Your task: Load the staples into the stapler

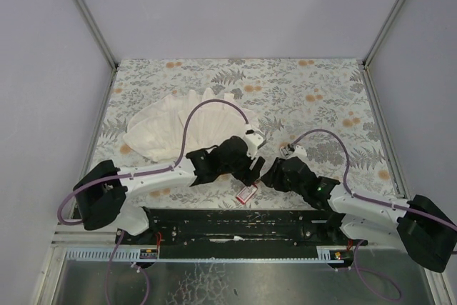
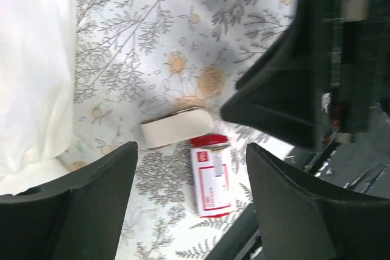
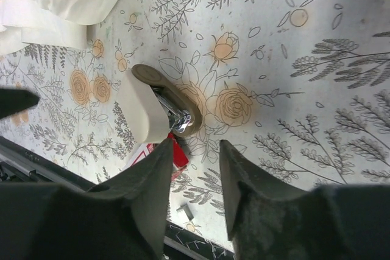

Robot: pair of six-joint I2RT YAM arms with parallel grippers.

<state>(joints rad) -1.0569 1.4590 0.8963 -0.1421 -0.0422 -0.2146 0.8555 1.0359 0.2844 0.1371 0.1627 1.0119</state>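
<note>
1. The red staple box [image 2: 212, 181] lies flat on the flowered desk [image 1: 321, 83], white label up, near the desk's front edge. The staples inside it cannot be seen.
2. The stapler [image 3: 159, 105] is pale beige with bright metal showing at one end. It lies on its side just beside the box's short end, on the side away from the front edge. Whether it touches the box cannot be told.
3. The left gripper [image 2: 192, 150] hangs over the box. Its fingers [image 2: 79, 211] are spread wide, framing box and stapler, and hold nothing.
4. The right gripper [image 3: 195, 145] sits low beside the box. Its fingers [image 3: 256, 211] are slightly apart with nothing between them, the tips near the stapler's metal end.
5. A small grey piece [image 3: 186, 211] lies on the desk near the box, toward the front edge; it is too small to identify.
6. The white pleated cloth [image 1: 178, 126] lies well apart from the box, farther back and to the left.
</note>
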